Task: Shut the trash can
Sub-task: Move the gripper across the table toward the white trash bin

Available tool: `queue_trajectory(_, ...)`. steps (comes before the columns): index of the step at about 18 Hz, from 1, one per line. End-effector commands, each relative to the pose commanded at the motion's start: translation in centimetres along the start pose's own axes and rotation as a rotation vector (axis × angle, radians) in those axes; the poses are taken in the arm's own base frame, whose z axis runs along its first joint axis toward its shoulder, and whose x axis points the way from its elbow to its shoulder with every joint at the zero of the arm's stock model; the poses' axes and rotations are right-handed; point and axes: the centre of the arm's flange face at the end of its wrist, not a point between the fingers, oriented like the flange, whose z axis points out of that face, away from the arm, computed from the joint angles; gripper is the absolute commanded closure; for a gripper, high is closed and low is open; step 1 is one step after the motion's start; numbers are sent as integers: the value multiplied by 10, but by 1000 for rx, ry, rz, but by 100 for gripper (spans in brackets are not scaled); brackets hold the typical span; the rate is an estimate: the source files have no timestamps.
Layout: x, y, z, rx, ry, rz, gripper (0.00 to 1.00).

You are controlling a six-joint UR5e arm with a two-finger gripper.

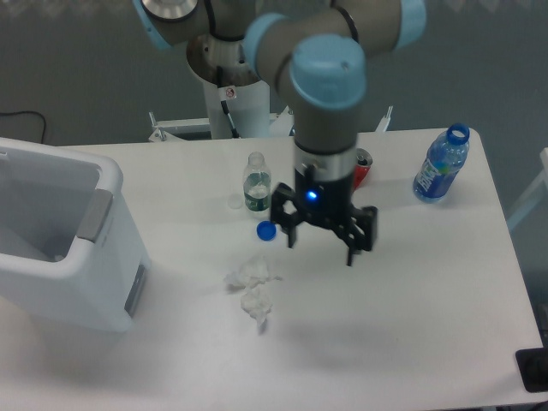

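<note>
Trash can [64, 244] sits at the left edge of the table [411, 300], a big white boxy bin with rounded corners, its top open so that the inside walls show. A grey rectangular latch [96, 216] is on its rim on the side facing the table's middle, and a grey panel [137, 289] is set low on the same side. Part of the bin runs out of the picture at the left.

Over the middle of the table hangs the gripper [318, 244], pointing down, its two black fingers spread wide apart with nothing between them. A blue light glows on the wrist just above.

Near the gripper, toward the far edge, a small clear bottle [256, 182] stands upright without its cap. A blue cap [265, 229] lies on the surface between that bottle and the gripper's near finger. Crumpled white tissue [253, 285] lies closer to the near edge, between the bin and the gripper. A red can [363, 168] is partly hidden behind the arm. By the far right corner a blue water bottle [441, 163] stands upright, well apart from the rest.
</note>
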Motion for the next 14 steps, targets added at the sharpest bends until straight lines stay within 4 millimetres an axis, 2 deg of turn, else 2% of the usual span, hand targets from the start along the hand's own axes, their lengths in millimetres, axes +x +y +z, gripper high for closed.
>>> queue_trajectory(2,20,-7,-27,49,2,-45,51)
queue_trajectory(4,48,-15,-51,92,12,-49,63)
queue_trajectory(8,91,-24,-94,175,38,-129,74)
queue_trajectory(11,124,-30,-120,231,93,-170,76)
queue_trajectory(14,154,-33,-146,283,148,-170,90)
